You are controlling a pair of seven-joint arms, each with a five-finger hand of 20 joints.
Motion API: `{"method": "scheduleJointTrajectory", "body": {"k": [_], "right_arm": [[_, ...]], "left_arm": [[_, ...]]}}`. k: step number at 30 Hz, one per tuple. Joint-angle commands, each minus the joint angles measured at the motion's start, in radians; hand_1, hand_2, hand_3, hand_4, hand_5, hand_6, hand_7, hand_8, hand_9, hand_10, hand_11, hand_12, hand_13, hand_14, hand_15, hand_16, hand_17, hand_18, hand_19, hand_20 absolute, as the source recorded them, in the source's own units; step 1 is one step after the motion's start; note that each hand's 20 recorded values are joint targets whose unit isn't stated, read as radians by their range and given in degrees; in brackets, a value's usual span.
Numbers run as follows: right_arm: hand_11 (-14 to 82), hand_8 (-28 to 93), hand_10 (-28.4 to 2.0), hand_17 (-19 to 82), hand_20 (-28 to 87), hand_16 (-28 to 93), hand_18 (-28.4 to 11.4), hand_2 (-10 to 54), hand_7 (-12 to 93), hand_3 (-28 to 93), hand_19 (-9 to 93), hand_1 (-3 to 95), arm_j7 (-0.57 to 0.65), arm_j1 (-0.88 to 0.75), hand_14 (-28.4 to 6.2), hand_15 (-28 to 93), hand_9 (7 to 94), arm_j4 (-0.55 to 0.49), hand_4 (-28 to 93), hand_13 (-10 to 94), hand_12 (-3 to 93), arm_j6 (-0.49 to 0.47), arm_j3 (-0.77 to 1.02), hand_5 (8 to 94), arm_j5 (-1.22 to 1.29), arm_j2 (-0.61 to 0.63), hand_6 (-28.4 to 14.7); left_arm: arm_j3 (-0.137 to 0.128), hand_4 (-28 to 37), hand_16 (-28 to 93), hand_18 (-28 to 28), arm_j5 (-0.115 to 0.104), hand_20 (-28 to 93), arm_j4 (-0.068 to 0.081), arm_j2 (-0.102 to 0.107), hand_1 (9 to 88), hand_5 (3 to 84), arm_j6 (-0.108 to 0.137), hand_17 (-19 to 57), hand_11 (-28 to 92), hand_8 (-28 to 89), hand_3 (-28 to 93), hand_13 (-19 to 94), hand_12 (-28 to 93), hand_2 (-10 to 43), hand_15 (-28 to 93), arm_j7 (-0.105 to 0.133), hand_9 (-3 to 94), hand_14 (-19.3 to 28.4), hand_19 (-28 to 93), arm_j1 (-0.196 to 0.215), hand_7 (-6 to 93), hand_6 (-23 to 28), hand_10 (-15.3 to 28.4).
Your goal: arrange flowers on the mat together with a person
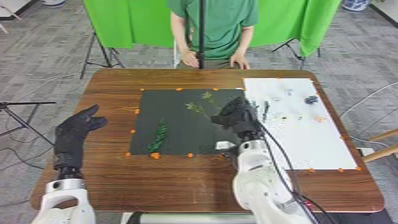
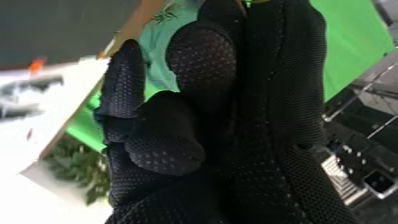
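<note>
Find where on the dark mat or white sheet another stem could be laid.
Bare: the dark mat between the leafy sprig and right robot hand; the white sheet nearer than its small pieces. Crowded: around that hand and the thin stems.

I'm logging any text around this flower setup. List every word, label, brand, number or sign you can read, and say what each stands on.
None can be read on the dark mat, the white sheet or the brown table.
Small pale marks on the dark equipment in the right wrist view: too small to tell whether they are print.
</note>
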Motion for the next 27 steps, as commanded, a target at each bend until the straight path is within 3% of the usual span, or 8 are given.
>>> {"method": "scheduleJointTrajectory", "body": {"k": [1, 6, 27], "right_arm": [[38.8, 19, -9.9, 35, 47, 36, -22.3, -9.5, 25, -28, 67, 90.5, 0.028, 0.002, -8.2, 79, 90.1, 0.058, 37, 81, 40.7, 0.005, -0.088, 86.8, 0.008, -0.027, 0.3], [40.0, 19, -9.4, 37, 47, 35, -22.1, -9.5, 25, -28, 68, 90.4, 0.049, 0.006, -7.3, 81, 90.8, 0.077, 38, 82, 39.0, -0.016, -0.109, 87.6, 0.005, -0.036, 0.5], [42.9, 16, -9.1, 38, 44, 33, -21.0, -9.5, 27, -28, 68, 90.2, 0.078, 0.016, -6.1, 82, 92.7, 0.118, 39, 84, 31.5, -0.07, -0.128, 87.5, 0.056, -0.064, 0.2]], "left_arm": [[0.014, -18.5, -1, 13.7, 0.001, 24, 0.006, -0.01, 27.7, 53.2, 0.003, 16.1, 22, -6, 69, 51, 15, -1.6, 25, -0.015, 58.0, 18.6, 14, 0.013, 14.6, 2.8, 15.5], [0.015, -18.4, -1, 13.7, 0.0, 24, -0.002, -0.008, 27.6, 53.1, 0.006, 16.1, 22, -6, 69, 51, 15, -1.8, 25, -0.016, 58.1, 18.6, 14, 0.021, 14.6, 2.9, 15.4], [0.028, -18.4, -2, 13.8, 0.007, 24, -0.005, -0.013, 27.5, 52.8, -0.004, 15.7, 22, -6, 69, 51, 15, -1.9, 25, -0.03, 57.9, 18.5, 14, 0.019, 14.3, 2.9, 15.5]]}}
